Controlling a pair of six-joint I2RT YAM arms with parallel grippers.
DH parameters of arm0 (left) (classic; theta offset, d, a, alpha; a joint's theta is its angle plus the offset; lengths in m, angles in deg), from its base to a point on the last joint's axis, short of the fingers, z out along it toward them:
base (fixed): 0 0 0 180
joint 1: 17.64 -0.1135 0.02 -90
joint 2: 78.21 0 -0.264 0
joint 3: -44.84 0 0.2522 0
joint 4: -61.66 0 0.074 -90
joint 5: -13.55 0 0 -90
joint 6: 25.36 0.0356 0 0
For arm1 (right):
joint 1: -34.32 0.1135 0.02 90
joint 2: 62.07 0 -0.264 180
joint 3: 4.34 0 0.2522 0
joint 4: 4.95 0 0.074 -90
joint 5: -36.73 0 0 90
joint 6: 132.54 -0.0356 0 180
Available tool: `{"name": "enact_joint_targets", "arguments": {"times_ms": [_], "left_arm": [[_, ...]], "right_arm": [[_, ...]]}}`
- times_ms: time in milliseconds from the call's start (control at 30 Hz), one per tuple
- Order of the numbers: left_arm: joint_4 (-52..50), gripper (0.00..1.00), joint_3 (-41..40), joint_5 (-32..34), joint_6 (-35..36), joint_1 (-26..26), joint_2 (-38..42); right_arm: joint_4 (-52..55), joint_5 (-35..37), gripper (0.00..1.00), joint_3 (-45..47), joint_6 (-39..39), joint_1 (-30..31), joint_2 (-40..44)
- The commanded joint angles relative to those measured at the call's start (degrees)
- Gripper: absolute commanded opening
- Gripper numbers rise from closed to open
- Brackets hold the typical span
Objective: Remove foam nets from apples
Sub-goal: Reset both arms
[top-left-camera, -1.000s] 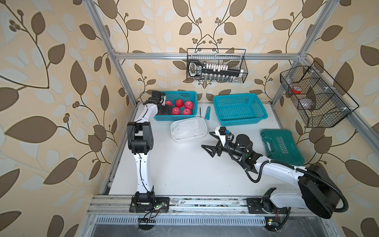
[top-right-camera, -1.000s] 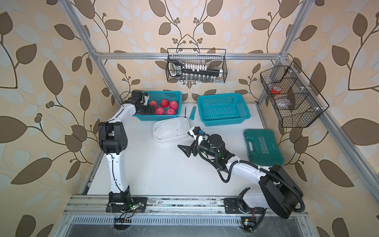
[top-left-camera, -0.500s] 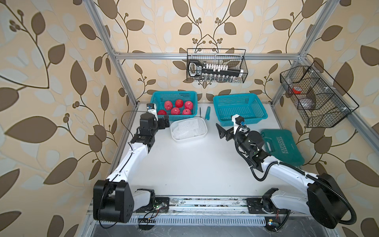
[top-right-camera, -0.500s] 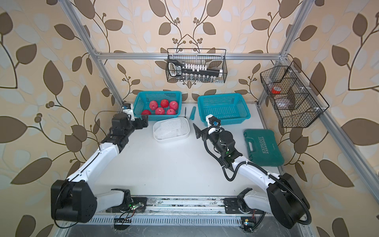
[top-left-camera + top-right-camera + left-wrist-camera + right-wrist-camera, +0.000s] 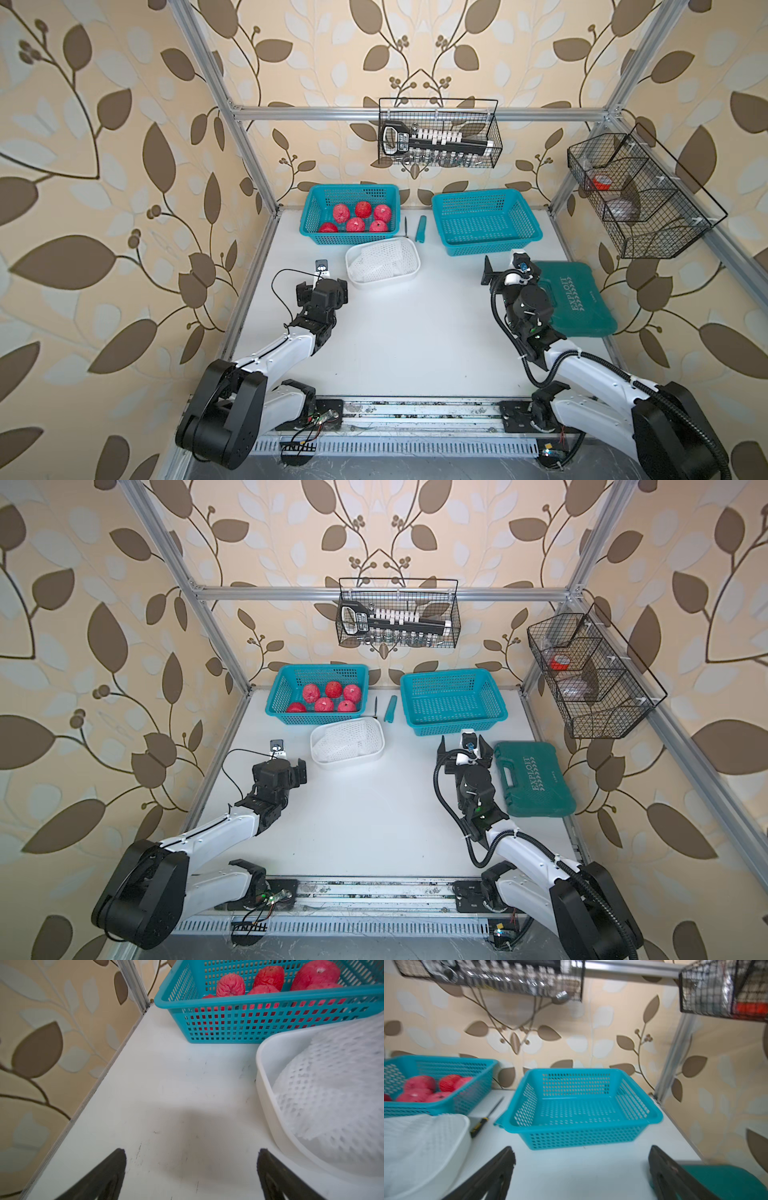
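Observation:
Several bare red apples [image 5: 360, 216] [image 5: 328, 696] lie in the left teal basket [image 5: 351, 188], also seen in the left wrist view [image 5: 270, 976]. White foam nets [image 5: 380, 262] [image 5: 332, 1084] are piled in the white tub [image 5: 386, 283] just in front of that basket. My left gripper [image 5: 322, 286] [image 5: 191, 1155] hovers over bare table left of the tub, open and empty. My right gripper [image 5: 511, 270] [image 5: 581, 1153] is open and empty in front of the empty teal basket [image 5: 476, 193], beside the green case.
A green tool case [image 5: 577, 303] lies at the right edge. A thin screwdriver [image 5: 406, 226] and a teal pen-like tool [image 5: 421, 229] lie between the baskets. Wire racks hang on the back wall [image 5: 440, 137] and right frame [image 5: 636, 195].
The left arm has pulled back from the apple basket to the table left of the tub. The right gripper has swung from mid-table to beside the green case. Both stayed open.

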Motion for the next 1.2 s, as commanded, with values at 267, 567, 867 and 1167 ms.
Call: {"name": "enact_joint_targets", "arguments": {"times_ms": [267, 567, 867, 1167], "left_arm": [[18.8, 0.99, 1.5, -6.5, 4.0, -5.0, -12.8], [29.5, 0.99, -5.2, -8.3, 5.2, -4.4, -11.5], [46.3, 0.99, -12.8, -14.3, 9.3, -2.9, -16.1], [21.6, 0.99, -0.2, -13.8, -3.1, -12.9, -16.5]], "right_arm": [[-6.8, 6.3, 1.00, -1.3, 0.1, -6.4, -13.2], [-7.5, 3.3, 1.00, 2.9, -1.3, -10.9, -15.2], [-17.6, -1.9, 1.00, 9.7, 0.7, -9.5, -11.6], [-24.2, -2.8, 1.00, 8.0, -1.1, -10.9, -21.5]]}}
